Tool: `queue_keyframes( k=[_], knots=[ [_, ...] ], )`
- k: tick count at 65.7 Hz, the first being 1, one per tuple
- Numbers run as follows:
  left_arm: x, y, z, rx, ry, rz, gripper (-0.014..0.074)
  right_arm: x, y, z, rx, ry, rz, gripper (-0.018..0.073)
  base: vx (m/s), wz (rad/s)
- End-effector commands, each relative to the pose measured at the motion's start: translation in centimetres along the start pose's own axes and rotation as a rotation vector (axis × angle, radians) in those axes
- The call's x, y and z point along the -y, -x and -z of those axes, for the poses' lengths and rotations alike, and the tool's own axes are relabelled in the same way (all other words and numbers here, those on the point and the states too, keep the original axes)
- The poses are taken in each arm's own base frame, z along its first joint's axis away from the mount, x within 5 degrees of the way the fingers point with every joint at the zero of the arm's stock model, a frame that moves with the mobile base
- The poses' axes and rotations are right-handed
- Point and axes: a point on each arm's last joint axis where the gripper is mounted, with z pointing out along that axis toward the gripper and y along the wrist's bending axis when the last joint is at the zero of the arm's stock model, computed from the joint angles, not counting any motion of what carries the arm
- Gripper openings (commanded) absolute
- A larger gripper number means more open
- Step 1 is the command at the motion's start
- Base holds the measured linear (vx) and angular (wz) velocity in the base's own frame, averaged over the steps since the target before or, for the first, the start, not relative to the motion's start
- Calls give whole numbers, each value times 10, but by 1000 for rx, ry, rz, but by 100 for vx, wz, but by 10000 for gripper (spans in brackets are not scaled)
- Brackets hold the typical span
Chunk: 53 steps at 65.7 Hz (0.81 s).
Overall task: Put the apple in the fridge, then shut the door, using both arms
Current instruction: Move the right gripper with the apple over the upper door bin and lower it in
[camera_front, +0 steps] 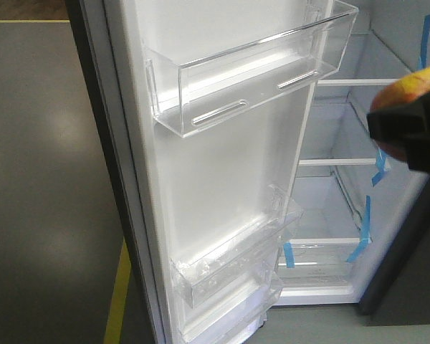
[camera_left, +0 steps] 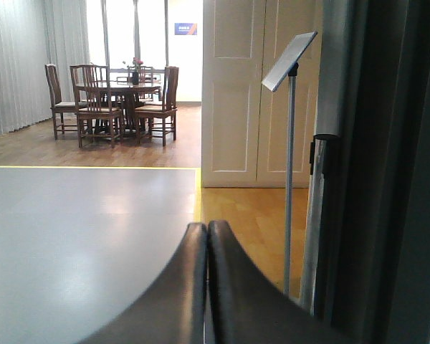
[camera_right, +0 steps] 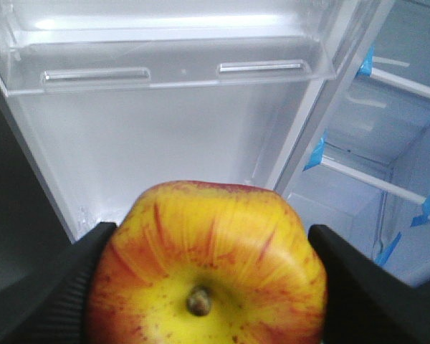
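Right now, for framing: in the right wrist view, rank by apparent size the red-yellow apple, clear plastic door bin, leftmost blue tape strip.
Red-yellow apple, clear plastic door bin: alike; nearness inflates apple.
Leftmost blue tape strip: smallest.

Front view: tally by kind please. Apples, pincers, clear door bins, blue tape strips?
apple: 1
right pincer: 1, closed on the apple
clear door bins: 3, the lowest partly cut off by the frame
blue tape strips: 4
Total: 9
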Motion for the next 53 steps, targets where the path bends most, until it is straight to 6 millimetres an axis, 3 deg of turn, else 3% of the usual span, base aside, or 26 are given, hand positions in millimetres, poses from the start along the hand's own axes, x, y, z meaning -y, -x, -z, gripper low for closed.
queue_keyframes(
  k=[1,13,27,38,53],
  knots=[
    [0,-3,1,59,-8,12,-6,3,34,13,137,-16,40,251,0,0],
    [0,-3,1,59,-8,12,-6,0,74,17,224,-9,45,251,0,0],
    [0,-3,1,59,-8,12,-6,-6,109,6,266,-17,54,251,0,0],
    [0,-3,1,59,-8,12,-6,4,127,-19,231,1,9,251,0,0],
    [0,-3,1,59,-8,12,-6,38,137,-65,235,137,-70,251,0,0]
  ],
)
